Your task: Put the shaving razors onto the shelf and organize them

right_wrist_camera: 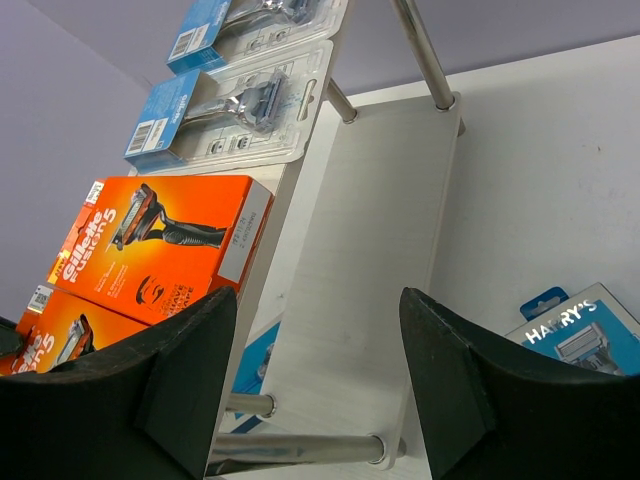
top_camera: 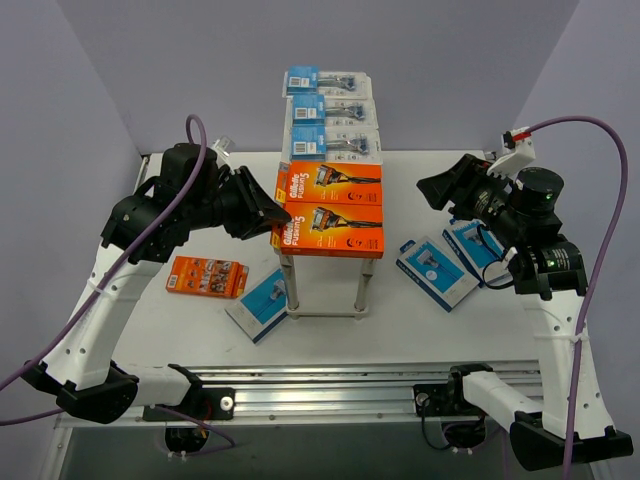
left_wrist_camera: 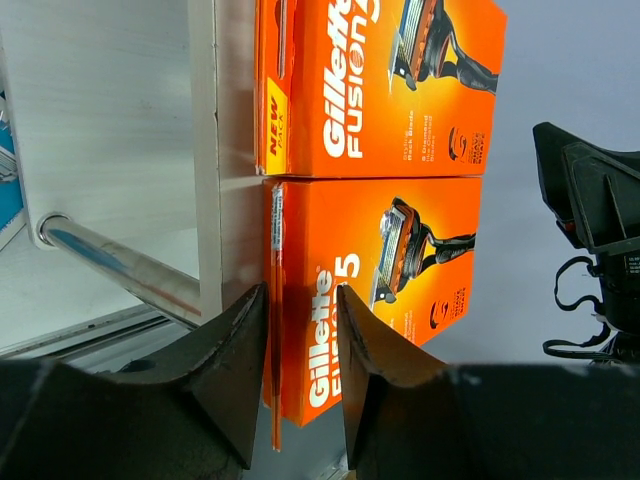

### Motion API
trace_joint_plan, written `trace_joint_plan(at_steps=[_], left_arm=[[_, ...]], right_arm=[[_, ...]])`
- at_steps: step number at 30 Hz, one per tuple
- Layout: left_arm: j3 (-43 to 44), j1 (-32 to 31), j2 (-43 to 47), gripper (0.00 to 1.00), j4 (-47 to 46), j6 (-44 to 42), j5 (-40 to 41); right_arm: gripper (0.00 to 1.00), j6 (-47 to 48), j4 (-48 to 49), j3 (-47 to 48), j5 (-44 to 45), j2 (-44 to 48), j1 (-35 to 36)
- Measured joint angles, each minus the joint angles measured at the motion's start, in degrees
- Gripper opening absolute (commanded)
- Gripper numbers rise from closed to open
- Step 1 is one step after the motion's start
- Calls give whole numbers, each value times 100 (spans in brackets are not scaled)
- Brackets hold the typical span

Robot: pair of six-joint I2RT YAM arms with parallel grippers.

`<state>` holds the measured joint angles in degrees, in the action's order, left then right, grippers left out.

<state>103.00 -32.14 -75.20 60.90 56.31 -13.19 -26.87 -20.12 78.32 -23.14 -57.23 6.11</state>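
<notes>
We see two flat orange razor boxes (top_camera: 335, 185) and three clear blue-card blister packs (top_camera: 330, 110) lying in a row on the shelf (right_wrist_camera: 370, 250) top. Left pincer (left_wrist_camera: 300, 295) is open, loosely straddling the nearer box (left_wrist_camera: 390, 300) edge. Right pincer (right_wrist_camera: 318, 300) is open and empty.

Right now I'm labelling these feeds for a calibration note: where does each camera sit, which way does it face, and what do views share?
Top external: above and behind the arms, looking down on table and shelf; left arm and right arm show with their bases.
Left wrist: on the left arm, facing the shelf's left side; left gripper straddles the edge of an orange box.
Right wrist: on the right arm, facing the shelf from its right; right gripper open, empty.
Shared: both wrist views show the two orange boxes.
</notes>
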Motion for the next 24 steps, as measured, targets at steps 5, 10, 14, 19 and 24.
trace_joint_plan(at_steps=[5, 10, 14, 19, 24], left_arm=[[0, 0, 7, 42, 0, -2, 42], [0, 26, 31, 44, 4, -22, 81], [0, 68, 83, 50, 2, -83, 96], [0, 175, 212, 54, -72, -160, 74], [0, 444, 382, 58, -72, -260, 9]], right_arm=[[63, 0, -4, 0, 28, 11, 0], [64, 2, -20, -2, 44, 48, 0], [68, 13, -33, 0, 48, 74, 0], [75, 17, -35, 0, 81, 76, 4], [82, 11, -96, 26, 90, 55, 4]])
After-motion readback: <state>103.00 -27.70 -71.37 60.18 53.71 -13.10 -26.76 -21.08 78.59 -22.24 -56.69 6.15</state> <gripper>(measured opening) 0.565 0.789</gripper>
